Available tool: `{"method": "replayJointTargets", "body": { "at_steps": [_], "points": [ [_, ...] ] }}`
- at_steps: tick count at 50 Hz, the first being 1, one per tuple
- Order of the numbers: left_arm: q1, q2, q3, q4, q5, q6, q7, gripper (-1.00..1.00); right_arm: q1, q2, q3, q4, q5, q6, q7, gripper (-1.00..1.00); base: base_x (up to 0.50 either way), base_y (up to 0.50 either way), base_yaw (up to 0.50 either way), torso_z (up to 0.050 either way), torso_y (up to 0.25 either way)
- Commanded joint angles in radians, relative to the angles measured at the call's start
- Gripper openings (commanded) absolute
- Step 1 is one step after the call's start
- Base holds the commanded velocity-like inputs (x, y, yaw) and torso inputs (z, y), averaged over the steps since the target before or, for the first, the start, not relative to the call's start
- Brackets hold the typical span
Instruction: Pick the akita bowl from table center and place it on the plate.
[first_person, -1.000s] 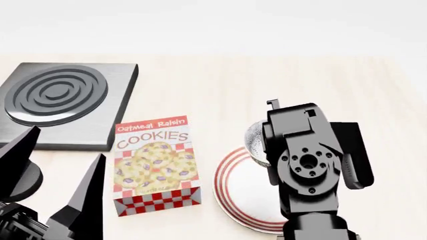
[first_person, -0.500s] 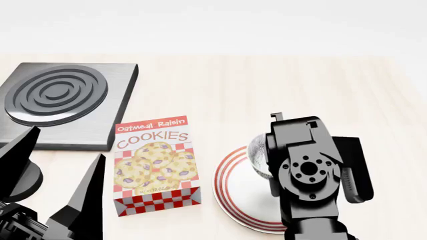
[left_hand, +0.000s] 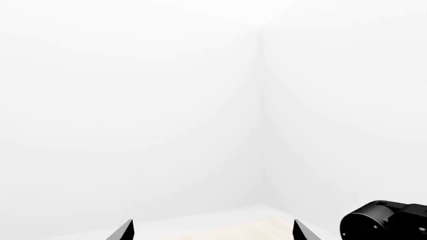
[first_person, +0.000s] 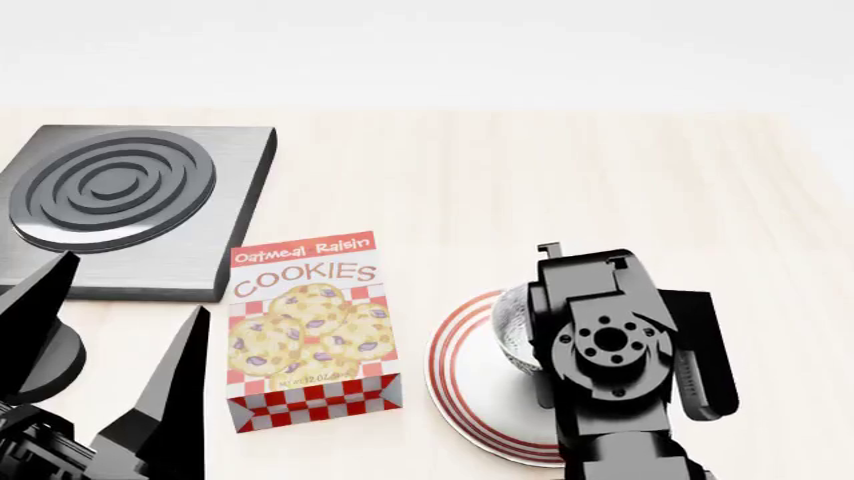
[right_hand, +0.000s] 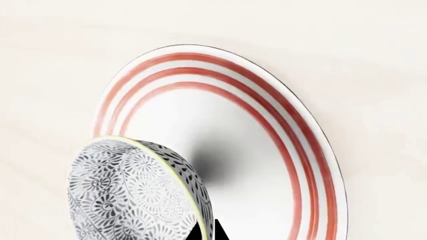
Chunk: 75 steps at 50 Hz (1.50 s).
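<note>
Bowl (right_hand: 137, 195), grey floral pattern, tilted above plate (right_hand: 293, 165), rim pinched in right gripper (right_hand: 207, 234), shadow on plate centre. Cookie box (first_person: 310, 328) beside plate on surface (first_person: 534, 190). Left gripper (first_person: 100, 345) spread, empty.

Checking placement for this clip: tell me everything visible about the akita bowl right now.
The akita bowl is round, covered inside and out in a dense black-and-white floral pattern, with a thin yellow-green rim; it looks glazed ceramic. It is tilted steeply, and the right gripper pinches its rim. It sits over the plate, casting a soft shadow on the white centre; whether it touches the plate cannot be told. In the head view only a sliver shows beside the right arm.
</note>
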Motion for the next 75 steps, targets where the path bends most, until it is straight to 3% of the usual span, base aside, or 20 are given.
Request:
{"method": "replayJointTargets", "body": {
  "at_steps": [1, 34, 35, 57, 75],
  "points": [
    [0.0, 0.009, -0.009, -0.005, 0.01, 0.005, 0.01, 1.0, 0.024, -0.011, -0.003, 0.047, 0.003, 0.003, -0.049, -1.0, 0.0, 0.0, 0.0, 0.0, 0.0],
    [-0.005, 0.003, -0.007, 0.001, 0.002, 0.0, 0.004, 1.0, 0.031, -0.011, -0.022, 0.076, 0.026, -0.02, -0.084, -1.0, 0.0, 0.0, 0.0, 0.0, 0.0],
    [-0.004, 0.003, -0.007, 0.001, 0.002, 0.001, 0.004, 1.0, 0.029, -0.013, -0.008, 0.075, 0.042, -0.022, -0.107, 1.0, 0.0, 0.0, 0.0, 0.0, 0.0],
    [-0.004, 0.001, -0.002, 0.0, 0.006, 0.005, 0.004, 1.0, 0.009, -0.001, -0.034, 0.029, 0.045, -0.019, -0.071, 1.0, 0.0, 0.0, 0.0, 0.0, 0.0],
    [-0.002, -0.005, -0.001, 0.013, 0.003, 0.004, 0.0, 1.0, -0.301, 0.076, -0.053, -0.66, 0.043, -0.029, 0.203, 1.0, 0.0, 0.0, 0.0, 0.0, 0.0]
  ]
}}
